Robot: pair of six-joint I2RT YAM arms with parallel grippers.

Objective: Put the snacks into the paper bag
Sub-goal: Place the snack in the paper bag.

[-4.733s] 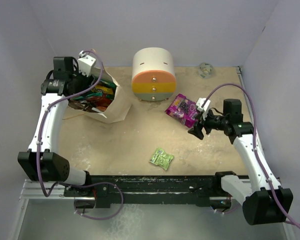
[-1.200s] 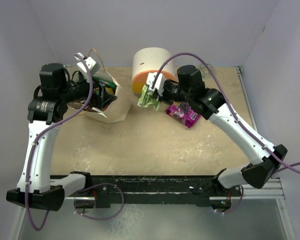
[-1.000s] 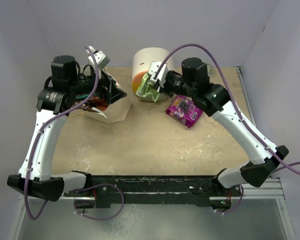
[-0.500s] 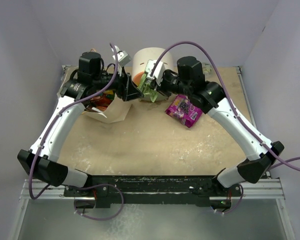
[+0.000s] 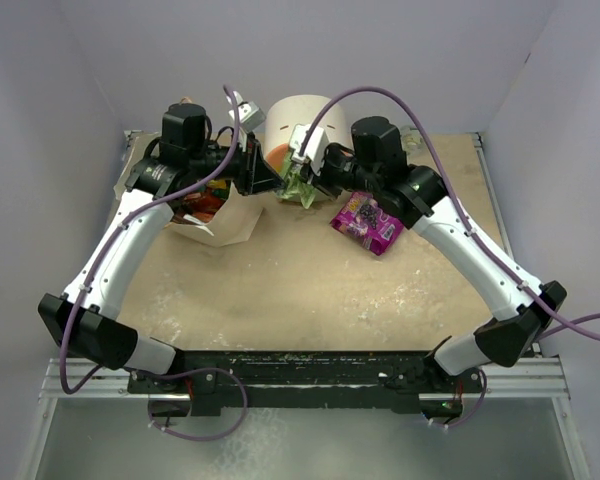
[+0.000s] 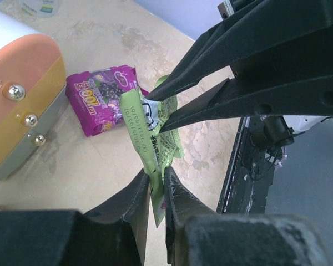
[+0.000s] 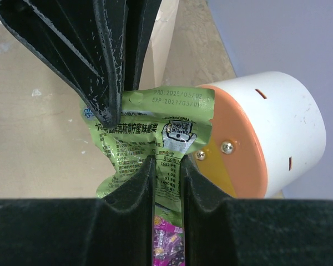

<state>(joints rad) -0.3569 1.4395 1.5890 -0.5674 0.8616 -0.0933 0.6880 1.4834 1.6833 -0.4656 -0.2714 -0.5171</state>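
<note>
Lime-green packet (image 6: 154, 138) is in mid-air just beside the paper bag (image 5: 232, 218), pinched at both ends: right gripper (image 7: 167, 166) clamps one edge, left gripper (image 6: 157, 180) the other. Looks like a handover, since the bag sits on the left gripper's side

Twin white-shelled arms with black joints, mounted on one long black mounting rail (image 5: 300, 365).
The left arm (image 5: 115, 255) and right arm (image 5: 475, 260) share glossy white link shells and black cylindrical joint housings, with bulky black blocks near the rail. A thin purple cable (image 5: 77, 310) runs along each arm, away from the rail, to a small white camera box (image 5: 242, 108). The left end effector (image 6: 155, 178) and right end effector (image 7: 166, 164) have matte black wedge-shaped fingers. The left's inner faces are finely ribbed and scuffed white. The right's sides show round holes.
</note>
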